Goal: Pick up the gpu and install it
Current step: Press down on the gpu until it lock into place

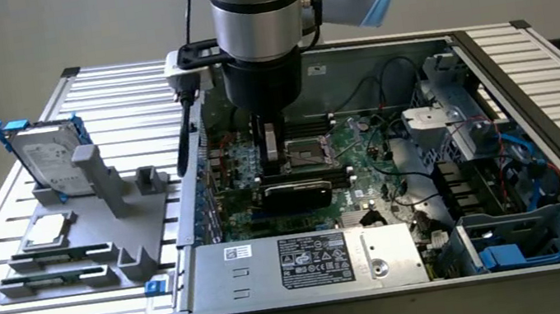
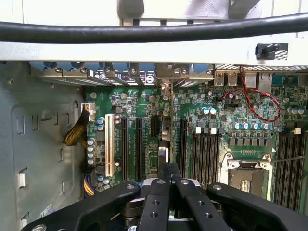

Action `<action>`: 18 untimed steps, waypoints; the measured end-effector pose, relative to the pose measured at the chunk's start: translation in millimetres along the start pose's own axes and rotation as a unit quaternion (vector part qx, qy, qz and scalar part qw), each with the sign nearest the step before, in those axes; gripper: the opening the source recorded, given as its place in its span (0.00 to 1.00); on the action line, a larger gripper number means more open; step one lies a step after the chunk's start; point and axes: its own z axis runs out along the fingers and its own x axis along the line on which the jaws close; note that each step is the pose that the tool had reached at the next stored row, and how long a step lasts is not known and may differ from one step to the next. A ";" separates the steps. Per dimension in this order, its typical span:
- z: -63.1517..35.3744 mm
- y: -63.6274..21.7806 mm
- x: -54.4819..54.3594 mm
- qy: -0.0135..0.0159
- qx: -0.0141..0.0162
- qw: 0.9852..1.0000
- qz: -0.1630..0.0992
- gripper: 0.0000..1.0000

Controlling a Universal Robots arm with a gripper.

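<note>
My gripper [image 1: 276, 153] reaches down into the open computer case [image 1: 173, 223], over the motherboard [image 1: 364, 165]. The gpu [image 1: 295, 195] is just below it, its black cooler facing the exterior camera. In the wrist view the gpu [image 2: 164, 144] appears edge-on as a thin upright card between the black expansion slots [image 2: 137, 144]. Its silver bracket end points toward the case's rear panel. My gripper [image 2: 169, 169] is shut on nothing, the two black fingers [image 2: 155, 202] pressed together. Whether the card sits in a slot is hidden.
A grey fixture [image 1: 106, 258] at the exterior view's left holds a silver hard drive with blue rails [image 1: 46, 154] and a square CPU chip [image 1: 47, 231]. The power supply [image 1: 307, 261] fills the case's near side. A CPU socket [image 2: 248, 175], red wires [image 2: 255, 101] and a black cable [image 2: 154, 29] lie close.
</note>
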 end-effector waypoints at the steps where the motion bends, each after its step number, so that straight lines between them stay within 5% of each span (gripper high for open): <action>1: -0.1 0.0 -0.2 0.000 0.000 1.000 0.000 0.11; 6: 7.0 0.2 -6.3 0.001 0.003 1.000 0.000 0.11; 18: 26.6 1.9 -6.3 0.001 0.003 1.000 0.000 0.11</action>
